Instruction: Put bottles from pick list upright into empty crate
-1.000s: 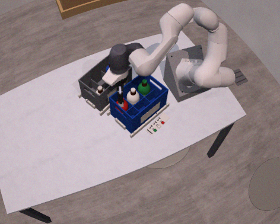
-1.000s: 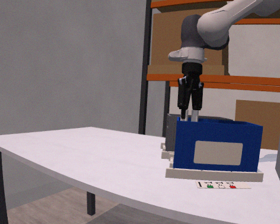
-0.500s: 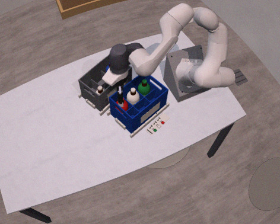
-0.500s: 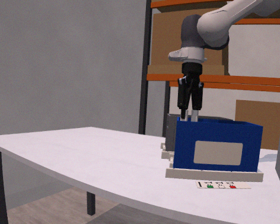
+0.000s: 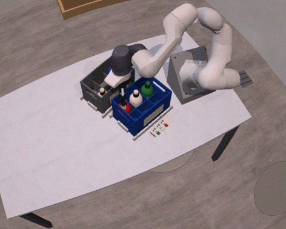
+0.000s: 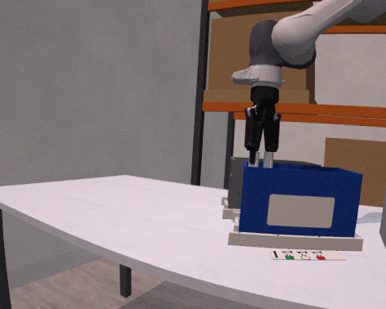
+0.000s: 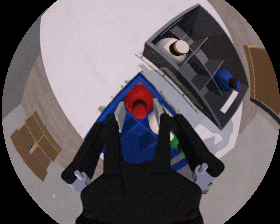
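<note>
The blue crate (image 5: 142, 104) holds a red-label bottle (image 5: 126, 106), a white-label bottle (image 5: 136, 97) and a green-label bottle (image 5: 147, 88), all upright. My gripper (image 5: 122, 94) hangs straight down over the red bottle. Its fingers are partly open, one on each side of the bottle's neck at the crate rim (image 6: 261, 161). In the wrist view the red bottle (image 7: 139, 102) stands between the spread fingers with a gap on each side. The grey crate (image 5: 101, 86) behind holds a white-label bottle (image 5: 102, 91) and a blue-label one (image 7: 226, 80). The pick list (image 5: 161, 125) shows green, white and red marks; I cannot read the counts.
The two crates stand side by side, touching or nearly so. The grey robot pedestal (image 5: 189, 74) stands to the right of the blue crate. A wooden box (image 5: 79, 6) lies on the floor far behind. Shelves with cardboard boxes (image 6: 253, 53) rise behind the table.
</note>
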Available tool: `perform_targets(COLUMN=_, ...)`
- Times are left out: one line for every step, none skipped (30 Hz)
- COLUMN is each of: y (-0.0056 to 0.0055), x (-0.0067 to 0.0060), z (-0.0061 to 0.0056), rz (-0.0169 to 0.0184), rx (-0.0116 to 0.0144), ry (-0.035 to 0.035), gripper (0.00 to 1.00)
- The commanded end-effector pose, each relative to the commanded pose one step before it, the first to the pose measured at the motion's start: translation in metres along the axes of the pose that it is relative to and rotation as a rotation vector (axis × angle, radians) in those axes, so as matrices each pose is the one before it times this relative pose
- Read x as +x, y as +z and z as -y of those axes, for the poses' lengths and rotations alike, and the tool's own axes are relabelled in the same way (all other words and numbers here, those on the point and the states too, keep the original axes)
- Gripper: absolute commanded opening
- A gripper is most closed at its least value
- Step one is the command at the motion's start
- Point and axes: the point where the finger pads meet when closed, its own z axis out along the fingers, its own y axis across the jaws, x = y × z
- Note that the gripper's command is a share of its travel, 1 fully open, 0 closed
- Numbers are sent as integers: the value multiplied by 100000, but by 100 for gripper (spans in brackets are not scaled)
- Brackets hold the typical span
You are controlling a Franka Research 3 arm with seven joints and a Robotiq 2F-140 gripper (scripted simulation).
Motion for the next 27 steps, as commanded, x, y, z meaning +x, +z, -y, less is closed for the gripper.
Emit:
perform_targets(y=63, x=5, z=-53, rz=-25, rx=-74, ry=623, gripper=38)
perform_targets(y=0, x=0, z=0, rz=0, rx=0, ry=0, gripper=38)
perform_targets(y=0, x=0, z=0, rz=0, rx=0, ry=0, gripper=38)
perform_targets(y=0, x=0, z=0, rz=0, rx=0, ry=0, gripper=38)
perform_targets(y=0, x=0, z=0, rz=0, rx=0, ry=0, gripper=38)
perform_targets(y=0, x=0, z=0, rz=0, rx=0, ry=0, gripper=38)
perform_targets(y=0, x=0, z=0, rz=0, rx=0, ry=0, gripper=38)
perform_targets(y=0, x=0, z=0, rz=0, rx=0, ry=0, gripper=38)
perform_targets(y=0, x=0, z=0, rz=0, rx=0, ry=0, gripper=38)
perform_targets(y=0, x=0, z=0, rz=0, rx=0, ry=0, gripper=38)
perform_targets(y=0, x=0, z=0, rz=0, rx=0, ry=0, gripper=38)
perform_targets(y=0, x=0, z=0, rz=0, rx=0, ry=0, gripper=38)
perform_targets(y=0, x=0, z=0, rz=0, rx=0, ry=0, gripper=38)
perform_targets(y=0, x=0, z=0, rz=0, rx=0, ry=0, gripper=38)
perform_targets(y=0, x=0, z=0, rz=0, rx=0, ry=0, gripper=38)
perform_targets(y=0, x=0, z=0, rz=0, rx=0, ry=0, gripper=38)
perform_targets(y=0, x=0, z=0, rz=0, rx=0, ry=0, gripper=38)
perform_targets(y=0, x=0, z=0, rz=0, rx=0, ry=0, gripper=38)
perform_targets(y=0, x=0, z=0, rz=0, rx=0, ry=0, gripper=38)
perform_targets(y=0, x=0, z=0, rz=0, rx=0, ry=0, gripper=38)
perform_targets(y=0, x=0, z=0, rz=0, rx=0, ry=0, gripper=38)
perform_targets(y=0, x=0, z=0, rz=0, rx=0, ry=0, gripper=38)
perform_targets(y=-267, x=0, z=0, rz=0, rx=0, ry=0, gripper=38)
perform_targets(y=-267, x=0, z=0, rz=0, rx=0, ry=0, gripper=38)
perform_targets(y=-267, x=0, z=0, rz=0, rx=0, ry=0, gripper=38)
perform_targets(y=-267, x=0, z=0, rz=0, rx=0, ry=0, gripper=38)
perform_targets(y=-267, x=0, z=0, rz=0, rx=0, ry=0, gripper=38)
